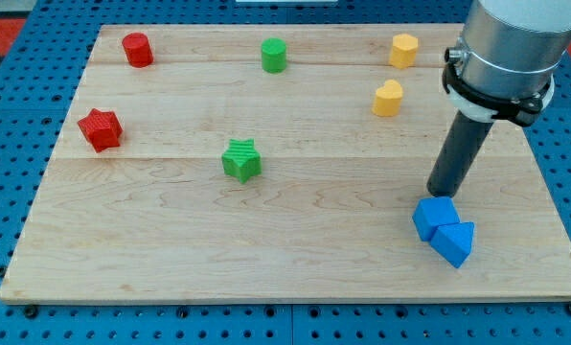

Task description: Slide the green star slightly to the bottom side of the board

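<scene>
camera view: small green star-shaped block (241,160) looks light and rigid, likely slides easily on the wooden surface (171,240); push its top edge. my tip (441,195), a bare rod with no end effector to open or close, touches the blue blocks (444,230), well apart.

2 red blocks (137,49) (101,129), 2 green blocks (274,56) (241,160), 2 yellow blocks (403,50) (388,99), 2 blue blocks (433,217) (454,241)

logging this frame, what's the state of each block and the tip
green star: flat on board, alone, untouched
green cylinder: upright, alone
red cylinder: upright, alone
red star: flat, alone
two yellow blocks: apart
two blue blocks: touching
my tip: right above blue blocks, far from green star
</scene>
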